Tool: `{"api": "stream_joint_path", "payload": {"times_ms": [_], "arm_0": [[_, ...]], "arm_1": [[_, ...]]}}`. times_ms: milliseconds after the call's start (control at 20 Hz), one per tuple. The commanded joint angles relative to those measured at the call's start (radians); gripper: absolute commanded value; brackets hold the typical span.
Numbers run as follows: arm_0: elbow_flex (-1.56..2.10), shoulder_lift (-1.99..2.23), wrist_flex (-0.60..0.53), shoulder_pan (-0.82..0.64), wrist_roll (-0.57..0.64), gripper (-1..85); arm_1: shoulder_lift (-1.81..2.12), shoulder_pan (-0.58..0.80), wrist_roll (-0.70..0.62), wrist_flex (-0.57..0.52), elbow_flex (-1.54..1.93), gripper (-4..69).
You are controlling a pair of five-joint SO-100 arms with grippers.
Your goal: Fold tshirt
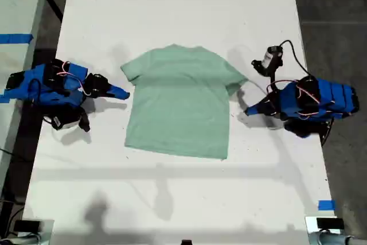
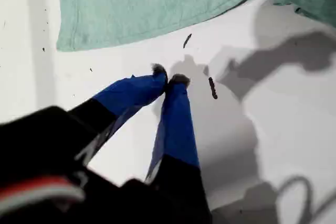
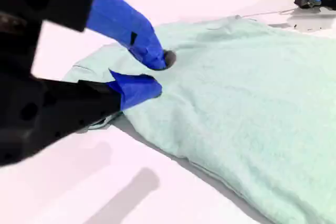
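Nearest, my second gripper (image 3: 161, 73), jaws nearly shut, hovers at the sleeve edge of the tshirt (image 1: 179, 100), which lies flat mid-bench (image 1: 172, 4), its long axis crosswise to both arms. Beyond, my first gripper (image 2: 169, 75), jaws together, sits just clear of the opposite edge.

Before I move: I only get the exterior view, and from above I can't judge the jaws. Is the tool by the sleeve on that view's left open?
Observer: No. The second wrist view shows the second tool nearly shut, jaws barely apart over the sleeve of the tshirt, with nothing between them.
Operator: And the tool on my view's right?
Observer: That is the first tool. Its tips are closed together over bare table, short of the tshirt's edge, holding nothing.
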Motion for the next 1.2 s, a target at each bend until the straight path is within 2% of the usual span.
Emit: {"api": "stream_joint_path", "payload": {"times_ms": [0,650,750,850,950,1150], "arm_0": [[0.012,0.103,-0.003,-0.005,0.046,0.1],[0.011,0.103,-0.002,-0.043,0.043,0.1],[0.008,0.103,-0.015,-0.029,0.040,0.1],[-0.028,0.103,-0.023,-0.046,0.008,0.1],[-0.098,0.063,-0.025,-0.069,0.003,0.1],[-0.308,-0.225,-0.025,-0.101,0.014,0.1]], "arm_1": [[0.008,0.008,0.762,0.014,-0.015,-1.2],[0.008,0.020,0.764,0.014,-0.014,-1.2],[0.008,0.026,0.718,0.014,-0.015,-1.2],[0.009,-0.020,0.747,0.061,-0.074,-0.9],[0.000,-0.034,0.746,0.043,-0.106,-0.8],[-0.256,0.026,0.650,0.057,-0.354,-0.9]]}}
